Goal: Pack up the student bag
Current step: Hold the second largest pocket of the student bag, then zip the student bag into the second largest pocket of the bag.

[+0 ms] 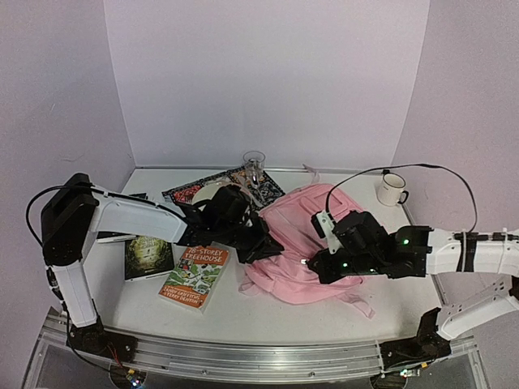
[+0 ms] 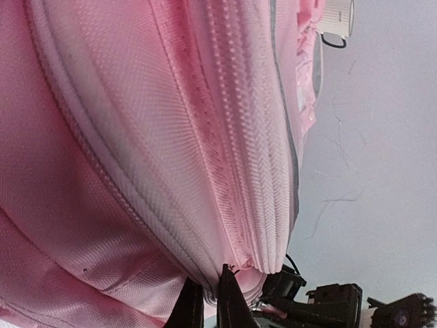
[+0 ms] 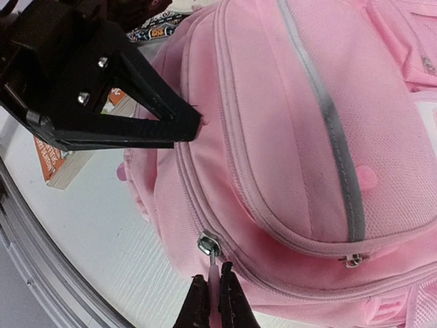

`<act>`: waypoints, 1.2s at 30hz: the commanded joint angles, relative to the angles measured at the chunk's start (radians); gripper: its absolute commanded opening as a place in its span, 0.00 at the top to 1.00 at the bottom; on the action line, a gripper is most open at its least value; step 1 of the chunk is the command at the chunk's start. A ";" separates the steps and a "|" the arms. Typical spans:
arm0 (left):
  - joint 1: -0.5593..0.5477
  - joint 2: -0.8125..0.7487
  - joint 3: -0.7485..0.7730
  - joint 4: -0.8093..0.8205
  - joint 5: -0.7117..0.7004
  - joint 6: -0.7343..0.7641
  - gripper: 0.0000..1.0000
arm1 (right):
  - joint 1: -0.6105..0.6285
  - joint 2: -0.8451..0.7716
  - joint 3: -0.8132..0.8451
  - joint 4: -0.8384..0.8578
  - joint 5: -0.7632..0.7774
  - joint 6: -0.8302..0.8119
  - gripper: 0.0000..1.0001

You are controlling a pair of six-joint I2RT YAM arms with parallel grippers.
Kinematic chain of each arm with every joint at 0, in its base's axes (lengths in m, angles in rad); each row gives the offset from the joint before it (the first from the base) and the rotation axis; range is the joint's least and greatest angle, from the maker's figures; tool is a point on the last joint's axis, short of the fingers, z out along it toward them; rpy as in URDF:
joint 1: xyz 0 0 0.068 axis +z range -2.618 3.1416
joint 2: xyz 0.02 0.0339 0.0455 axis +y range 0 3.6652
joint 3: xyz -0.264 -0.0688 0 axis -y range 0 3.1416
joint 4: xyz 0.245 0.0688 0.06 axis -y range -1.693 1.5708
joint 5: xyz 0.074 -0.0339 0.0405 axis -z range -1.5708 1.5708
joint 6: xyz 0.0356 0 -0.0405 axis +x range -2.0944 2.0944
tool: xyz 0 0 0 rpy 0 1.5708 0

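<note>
Lying flat on the white table [image 1: 243,312], the bag [image 1: 304,235] is a soft, puffy heap of pink woven fabric, ribbed along its zip seams, with a grey stripe [image 3: 334,137] curving over the front pocket. At the bag's left side the left gripper [image 3: 198,124] has its black tapered fingers pinched together on the zip seam. At the bag's near edge the right gripper [image 3: 212,297] is clamped on a thin pink zip pull [image 3: 213,268] that hangs from a small shiny metal slider [image 3: 209,244]. Just left of the bag lies a glossy paperback [image 1: 195,275], flat and rectangular. Beyond the bag's far left corner stands a clear glass [image 1: 254,160]. A white enamel-looking mug [image 1: 393,189] with a dark rim sits off the bag's far right corner.
</note>
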 commanded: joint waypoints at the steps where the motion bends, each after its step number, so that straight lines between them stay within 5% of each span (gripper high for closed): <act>1: 0.054 -0.102 -0.052 -0.034 -0.009 0.044 1.00 | -0.041 -0.108 -0.008 -0.325 0.268 0.115 1.00; 16: 0.093 -0.196 -0.079 -0.106 0.077 0.174 1.00 | -0.437 -0.111 -0.040 -0.437 0.260 0.182 1.00; 25: 0.019 -0.126 0.029 -0.106 0.112 0.332 1.00 | -0.464 -0.069 0.016 -0.304 0.268 0.053 0.97; 29: -0.030 -0.096 0.067 -0.106 0.089 0.420 0.83 | -0.465 -0.080 0.056 -0.288 0.284 -0.036 0.86; 32: -0.034 -0.122 0.060 -0.109 0.043 0.482 0.61 | -0.465 -0.091 0.095 -0.282 0.180 -0.093 0.72; 36: -0.001 -0.177 0.063 -0.165 -0.032 0.551 0.46 | -0.465 -0.134 0.094 -0.289 0.091 -0.095 0.57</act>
